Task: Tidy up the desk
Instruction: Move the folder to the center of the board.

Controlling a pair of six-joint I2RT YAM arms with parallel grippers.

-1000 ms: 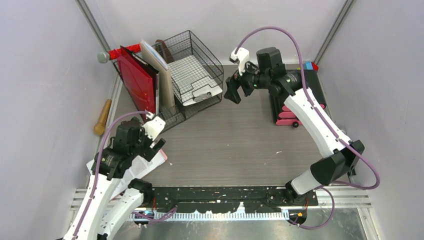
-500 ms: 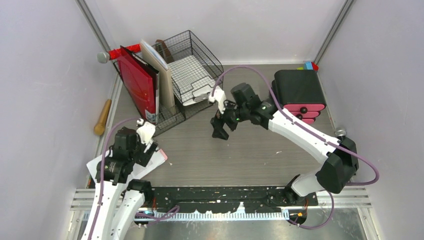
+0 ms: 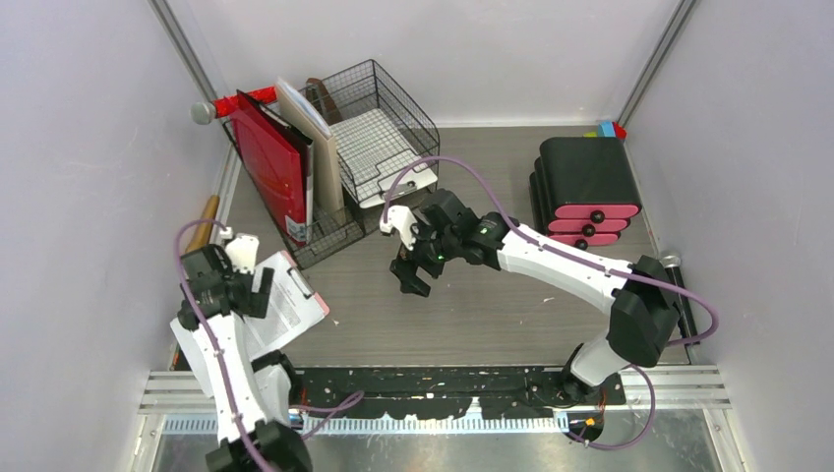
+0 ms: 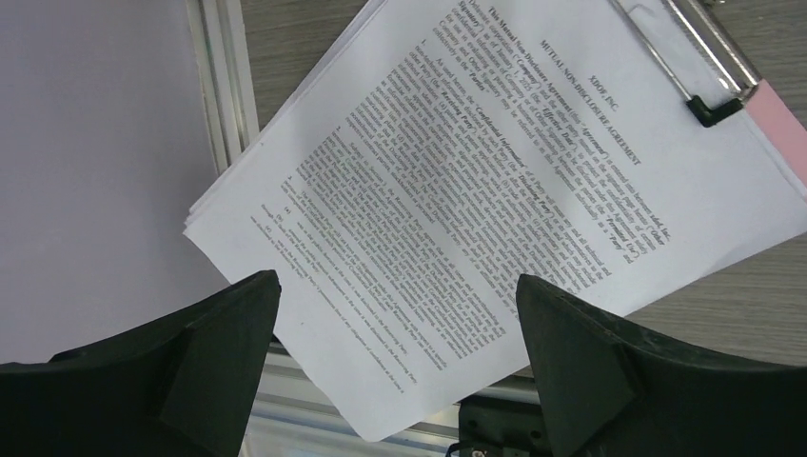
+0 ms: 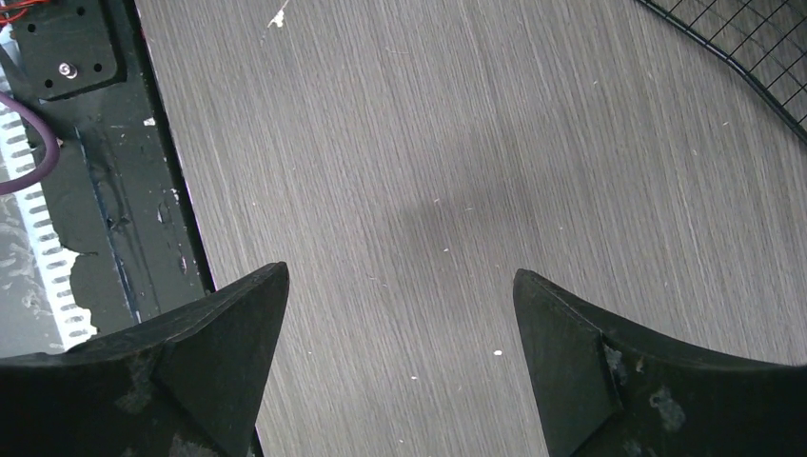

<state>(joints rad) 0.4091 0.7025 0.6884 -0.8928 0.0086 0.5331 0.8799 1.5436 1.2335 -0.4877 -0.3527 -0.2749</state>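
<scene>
Moved since earlier: the right gripper (image 3: 408, 275) has swung away from the drawer unit (image 3: 585, 187) and now hangs just in front of the wire-mesh rack (image 3: 384, 128). The left gripper (image 3: 254, 293) has pulled back, away from the rack's left front corner.
Top view, desk: the desk (image 3: 472, 315) lies mostly bare in front of the rack. A clipboard (image 3: 293, 307) of papers lies askew just in front of the rack's left end.
Top view, filed things: a red folder (image 3: 270, 162) stands upright against the rack's left side.
Left wrist view: the left gripper (image 4: 395, 286) hovers over the printed sheets (image 4: 457, 190), fingers wide apart, nothing between them. The metal clip (image 4: 699, 57) holds the stack at its top.
Right wrist view: the right gripper (image 5: 400, 276) faces bare wood grain (image 5: 428, 143), fingers spread and empty. The rack's wire edge (image 5: 752, 48) shows at the upper corner.
Step in hand: probably collecting the clipboard, the one loose item outside the rack.
Next move: the left gripper likely needs to drop to a clipboard edge and close there, since flat paper gives little to pinch. The right arm seems placed to help or receive it.
</scene>
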